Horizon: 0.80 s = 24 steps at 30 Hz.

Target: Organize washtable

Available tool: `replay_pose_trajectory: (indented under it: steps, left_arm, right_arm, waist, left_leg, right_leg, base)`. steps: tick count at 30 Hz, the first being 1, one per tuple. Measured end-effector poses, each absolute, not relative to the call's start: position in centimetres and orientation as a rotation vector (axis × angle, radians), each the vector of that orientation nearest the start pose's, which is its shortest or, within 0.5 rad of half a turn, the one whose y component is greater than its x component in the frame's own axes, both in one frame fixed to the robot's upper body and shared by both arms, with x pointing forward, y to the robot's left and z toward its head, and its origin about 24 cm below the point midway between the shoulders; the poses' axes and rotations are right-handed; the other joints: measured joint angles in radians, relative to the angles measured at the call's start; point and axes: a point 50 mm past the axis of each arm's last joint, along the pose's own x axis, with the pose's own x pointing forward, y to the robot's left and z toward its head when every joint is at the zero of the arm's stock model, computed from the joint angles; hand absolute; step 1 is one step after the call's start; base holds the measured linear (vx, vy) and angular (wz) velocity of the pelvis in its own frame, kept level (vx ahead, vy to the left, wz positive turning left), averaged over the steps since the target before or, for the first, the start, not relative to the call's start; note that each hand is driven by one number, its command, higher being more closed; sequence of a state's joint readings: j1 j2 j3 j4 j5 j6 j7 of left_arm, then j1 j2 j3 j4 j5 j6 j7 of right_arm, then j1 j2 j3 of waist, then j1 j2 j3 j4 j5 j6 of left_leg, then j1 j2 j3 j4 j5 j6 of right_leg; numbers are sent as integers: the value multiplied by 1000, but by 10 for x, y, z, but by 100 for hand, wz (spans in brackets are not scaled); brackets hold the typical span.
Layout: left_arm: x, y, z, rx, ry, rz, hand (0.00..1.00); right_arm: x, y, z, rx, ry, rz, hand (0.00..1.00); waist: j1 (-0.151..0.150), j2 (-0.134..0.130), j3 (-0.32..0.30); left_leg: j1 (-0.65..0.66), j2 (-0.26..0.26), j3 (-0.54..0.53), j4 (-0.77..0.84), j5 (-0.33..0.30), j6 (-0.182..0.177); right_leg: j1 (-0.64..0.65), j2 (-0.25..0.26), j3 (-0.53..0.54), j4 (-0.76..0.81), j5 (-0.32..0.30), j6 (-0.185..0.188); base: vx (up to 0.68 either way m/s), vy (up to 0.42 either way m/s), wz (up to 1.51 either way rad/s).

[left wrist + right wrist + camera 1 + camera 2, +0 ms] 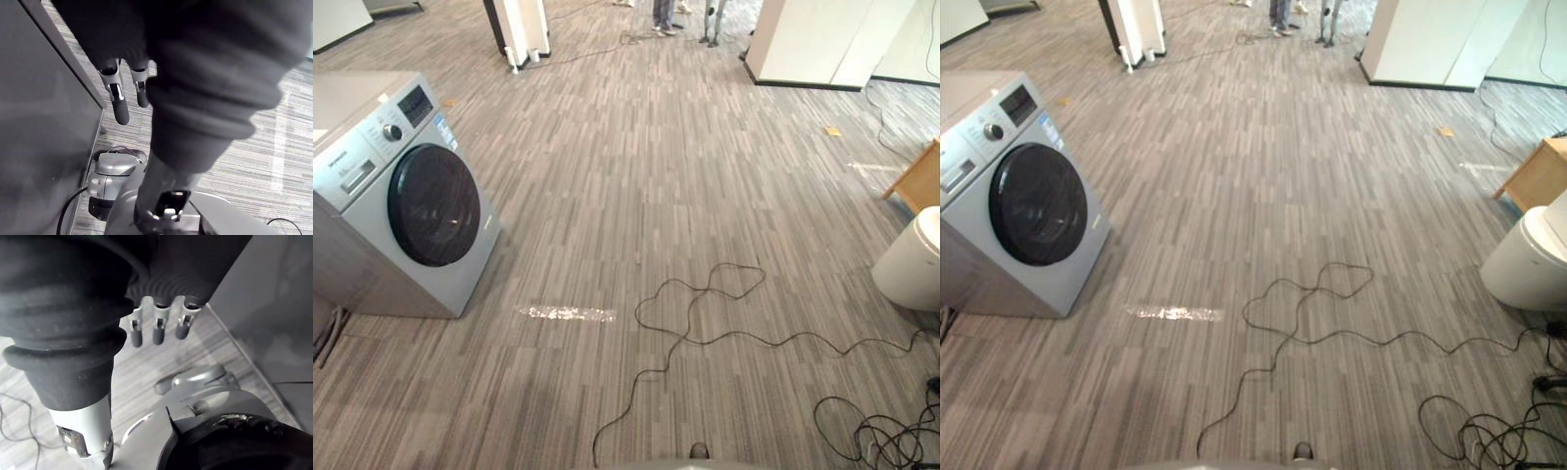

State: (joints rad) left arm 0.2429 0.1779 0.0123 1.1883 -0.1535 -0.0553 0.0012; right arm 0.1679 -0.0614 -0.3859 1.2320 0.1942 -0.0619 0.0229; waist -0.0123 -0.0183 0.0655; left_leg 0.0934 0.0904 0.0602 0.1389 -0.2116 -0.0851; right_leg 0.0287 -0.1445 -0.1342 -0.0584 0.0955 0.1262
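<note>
At the left wrist, the left robot hand [119, 100] hangs with silver, dark-tipped fingers straight and slack, holding nothing. The right robot hand [158, 329] hangs likewise, loosely spread and empty. Outward lies a grey striped carpet floor [656, 196], with a silver front-loading washing machine with a dark round door [406, 201] to the left and a white rounded bin [913, 259] to the right. Organising looks not yet begun; this seems the approach step. Where the bench stands relative to either robot hand I cannot tell, so the next move calls for finding and facing it.
</note>
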Motion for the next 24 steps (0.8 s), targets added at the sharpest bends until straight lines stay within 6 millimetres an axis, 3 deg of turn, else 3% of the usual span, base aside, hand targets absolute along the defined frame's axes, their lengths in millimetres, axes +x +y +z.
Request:
replay_pose_trajectory:
  steps: [5,8,10,11,13,16,19,20,21,22,23,24]
  left_arm:
    - [3,225,-170,7,1336,268,0]
    - [12,225,-170,9,1310,263,0]
    - [16,222,-170,1,1295,257,0]
    - [15,221,-170,-1,1298,257,0]
    - [14,221,-170,1,1301,262,0]
    - [14,222,-170,2,1301,262,0]
    - [13,225,-170,8,1315,263,0]
    - [12,222,-171,8,1326,246,0]
    - [13,218,-172,6,1334,238,0]
    - [11,216,-172,7,1345,231,0]
    - [13,214,-173,-2,1340,223,0]
    - [14,214,-172,-4,1334,223,0]
  right_arm:
    - [26,-207,-175,347,1232,-538,0]
    - [41,-203,-174,371,1187,-531,0]
    - [49,-207,-171,395,1137,-555,0]
    - [56,-208,-170,408,1105,-561,0]
    - [56,-208,-170,414,1103,-564,0]
    - [56,-209,-169,436,1093,-586,0]
    - [53,-207,-170,444,1107,-592,0]
    - [53,-210,-170,446,1105,-600,0]
    - [54,-214,-169,445,1096,-611,0]
    - [51,-219,-169,447,1094,-637,0]
    - [55,-224,-167,443,1079,-646,0]
    - [66,-222,-166,449,1057,-631,0]
  waist:
    - [2,-17,13]
    - [-2,-33,73]
    - [1,-30,105]
    - [-2,-15,125]
    - [-2,-14,125]
    - [-5,-2,134]
    - [-21,-12,139]
    - [-31,3,143]
    - [-38,13,141]
    - [-45,52,133]
    - [-31,86,125]
    - [-24,85,128]
  left_leg:
    - [-28,-2,26,20,-4,5]
    - [-43,-28,26,84,-46,45]
    - [-10,-35,28,93,-66,66]
    - [18,-28,29,91,-70,75]
    - [40,-7,37,86,-75,77]
    - [46,38,34,70,-90,54]
    - [68,48,17,68,-136,14]
    - [85,59,-4,64,-161,6]
    - [99,79,-13,47,-167,3]
    - [114,106,-20,14,-166,2]
    - [111,140,-32,27,-116,-50]
    - [80,148,-38,91,-60,-81]
  right_leg:
    - [-58,-5,27,45,0,-3]
    - [-137,-43,39,242,-82,-10]
    - [-198,-72,22,425,-97,-46]
    - [-245,-78,18,529,-91,-73]
    - [-282,-68,-3,563,-120,-69]
    - [-339,-10,-30,411,-123,-50]
    - [-343,0,-42,213,-107,-29]
    - [-348,5,-39,245,-25,-42]
    - [-355,13,-55,283,-17,-46]
    - [-376,35,-74,337,-25,-58]
    - [-406,63,-87,391,-70,-102]
    - [-410,74,-87,427,-85,-132]
  base:
    - [-87,-12,-16]
    - [-152,35,-6]
    - [-127,48,-13]
    - [-82,30,-7]
    - [-17,24,-5]
    - [147,-60,1]
    - [353,-215,17]
    - [310,-224,34]
    - [429,-271,43]
    - [472,-227,28]
    - [593,-279,1]
    - [510,-233,-14]
